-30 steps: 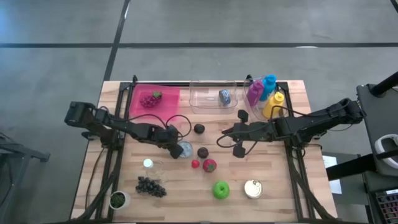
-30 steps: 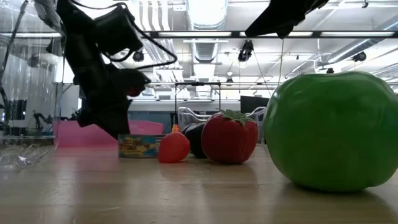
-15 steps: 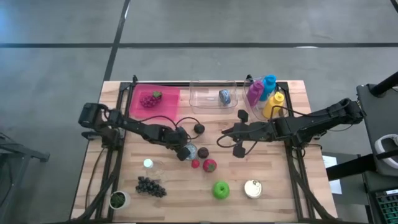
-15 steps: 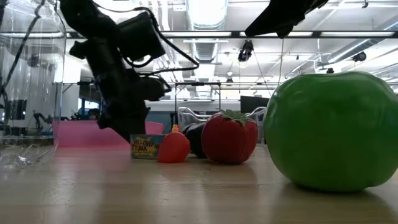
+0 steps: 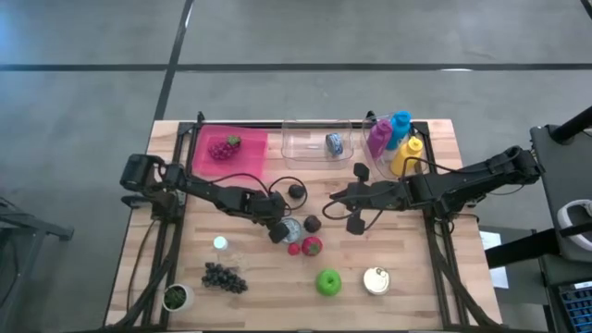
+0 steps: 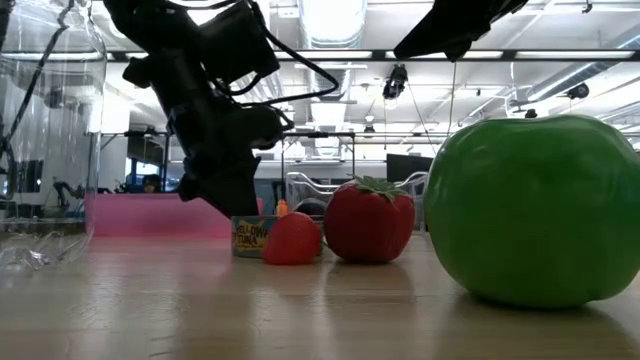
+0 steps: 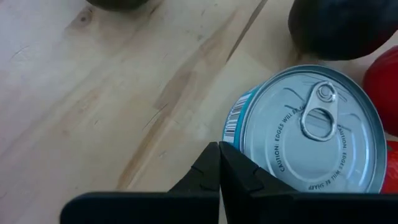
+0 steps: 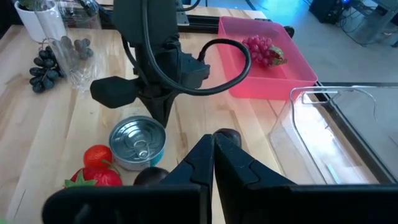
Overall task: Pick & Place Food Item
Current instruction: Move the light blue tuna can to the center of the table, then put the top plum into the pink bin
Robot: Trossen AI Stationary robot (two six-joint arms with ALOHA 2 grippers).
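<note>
A blue-labelled tin can (image 5: 292, 229) with a ring-pull lid (image 7: 311, 130) stands upright on the wooden table near its middle. My left gripper (image 5: 279, 232), shut, is at the can's left side. A dark plum (image 5: 313, 223), a small red tomato (image 5: 294, 247) and a strawberry (image 5: 313, 245) lie close around the can's right and near sides. My right gripper (image 5: 328, 208) hangs shut above the table to the right of the plum, touching nothing; the right wrist view shows the can (image 8: 138, 142) below it. My left gripper has its shut fingertips (image 7: 219, 163) against the can's side wall (image 7: 233, 127), on the side facing the table's left edge. The fingers slant down from the left. The can stands upright with its base on the table.
A pink tray (image 5: 208, 159) with a red berry cluster and a clear tub (image 5: 310, 146) stand at the back, coloured bottles (image 5: 396, 141) at the back right. A second plum (image 5: 296, 191), a green apple (image 5: 328, 282), a tin (image 5: 376, 280), black grapes (image 5: 224, 276) and a small pot (image 5: 174, 296) lie around.
My left gripper has gone toward the table's right edge and slightly nearer, staying shut and rolling a little. The can has slid along the table ahead of it, upright, up to the tomato and plum, which have shifted a little to the right.
</note>
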